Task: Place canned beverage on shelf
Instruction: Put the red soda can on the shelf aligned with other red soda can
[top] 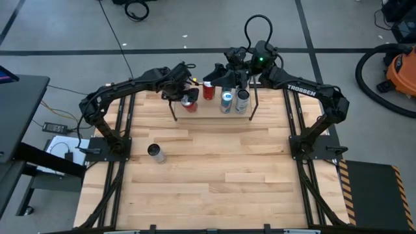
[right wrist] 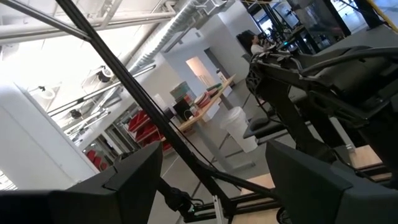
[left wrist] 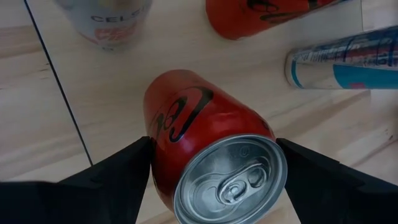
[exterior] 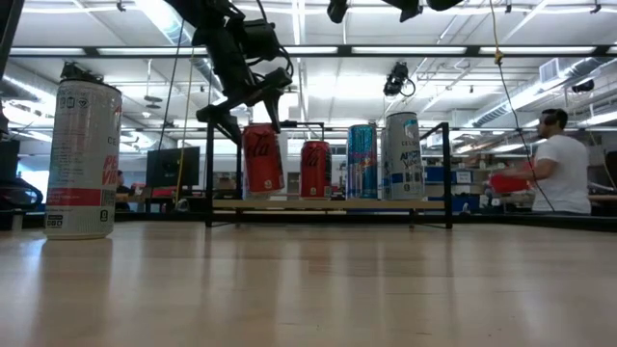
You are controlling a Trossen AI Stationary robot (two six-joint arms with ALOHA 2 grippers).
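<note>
Left gripper (left wrist: 211, 180) pinching red cola can (left wrist: 208, 152) from above, axis slightly tilted | can over shelf (exterior: 328, 204) left end, shelf board at our six | right gripper (right wrist: 211, 180) spread, raised behind.

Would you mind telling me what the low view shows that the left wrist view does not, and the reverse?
Only the low view shows the white can with a red band standing alone on the light wooden table, and a person in white behind. Only the left wrist view shows the silver lid with pull tab. Both show the left gripper around the red cola can on the light-wood shelf.
</note>
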